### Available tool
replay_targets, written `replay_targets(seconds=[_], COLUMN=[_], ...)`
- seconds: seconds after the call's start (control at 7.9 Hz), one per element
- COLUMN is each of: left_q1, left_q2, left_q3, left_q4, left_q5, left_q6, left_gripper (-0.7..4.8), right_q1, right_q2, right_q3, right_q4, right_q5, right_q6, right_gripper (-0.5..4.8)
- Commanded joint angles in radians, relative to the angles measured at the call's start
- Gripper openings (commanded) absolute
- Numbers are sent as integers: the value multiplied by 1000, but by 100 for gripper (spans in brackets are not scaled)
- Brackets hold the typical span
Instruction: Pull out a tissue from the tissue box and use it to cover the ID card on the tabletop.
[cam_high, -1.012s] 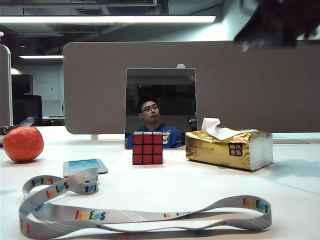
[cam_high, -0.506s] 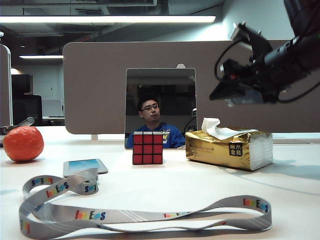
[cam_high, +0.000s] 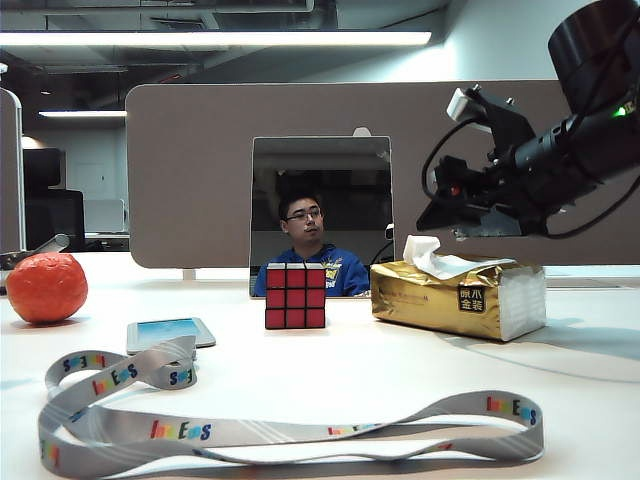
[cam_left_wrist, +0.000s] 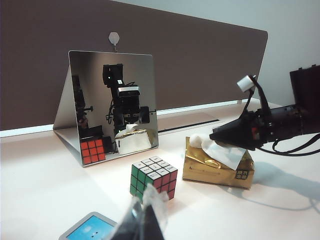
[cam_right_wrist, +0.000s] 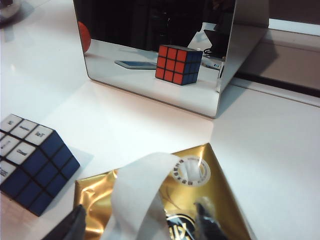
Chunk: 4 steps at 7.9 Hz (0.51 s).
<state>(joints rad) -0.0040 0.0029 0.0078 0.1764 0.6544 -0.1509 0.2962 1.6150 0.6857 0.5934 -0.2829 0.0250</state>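
- Gold tissue box (cam_high: 458, 297) lies on the table (cam_high: 350, 370), white tissue (cam_right_wrist: 137, 192) sticking up from its top.
- Right gripper (cam_right_wrist: 142, 227) hovers just above the tissue, jaws spread wide either side, gripping nothing.
- ID card (cam_high: 170, 333) lies well apart.
- Left gripper (cam_left_wrist: 142, 225) is barely visible; jaws closed.

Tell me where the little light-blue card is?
In the exterior view, the light-blue ID card lies flat on the table's left side, between the orange ball and the red-faced puzzle cube, touching the grey lanyard.

Bright ceiling strip lights, soft tabletop shadows, foil glare, blurred near wrist-view edges.
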Motion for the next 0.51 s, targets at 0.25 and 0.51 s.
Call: replay_targets(seconds=[0.25,0.51], left_q1=[-1,-1], left_q2=[1,1], left_q3=[3,3], left_q4=[12,12], left_q5=[0,-7], left_q6=[0,0], left_gripper=[-6,-6], right_q1=[1,3], right_q2=[94,77], right_q3=[18,19], right_q4=[79,196], right_q5=[19,-60], right_q6=[-8,-6], right_gripper=[253,-1])
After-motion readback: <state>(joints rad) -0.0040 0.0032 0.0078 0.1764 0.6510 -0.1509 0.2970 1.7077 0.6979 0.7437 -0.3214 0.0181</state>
